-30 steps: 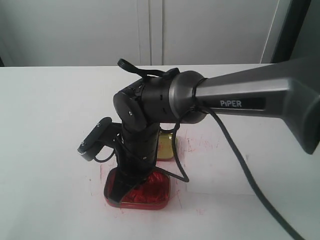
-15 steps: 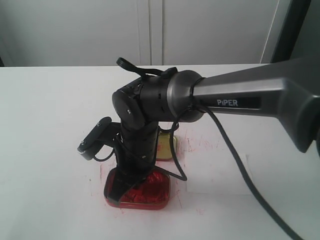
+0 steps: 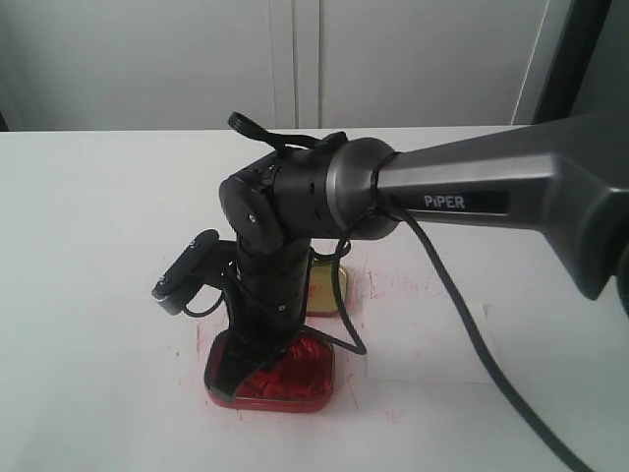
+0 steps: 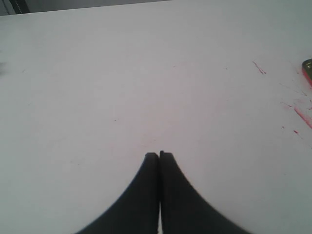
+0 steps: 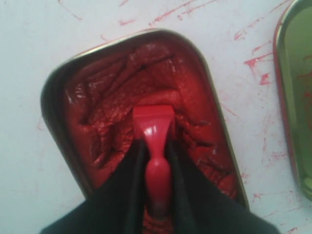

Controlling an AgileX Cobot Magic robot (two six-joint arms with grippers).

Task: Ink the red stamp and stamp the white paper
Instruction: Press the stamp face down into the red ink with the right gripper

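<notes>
right gripper (image 5: 155,145) pinches red stamp (image 5: 153,123) by its knob, base apparently down in the ink tin (image 5: 48,105); exterior view hides this. Exterior alone shows white paper (image 3: 423,344) right of ink tin. left gripper (image 4: 159,155) closed, empty.

Grey PiPER-marked arm (image 3: 550,187), black wrist (image 3: 267,211), black cable (image 3: 458,307)

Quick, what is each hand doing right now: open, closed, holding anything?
Left hand: closed, holding nothing.
Right hand: closed on the red stamp, over the ink tin.
</notes>
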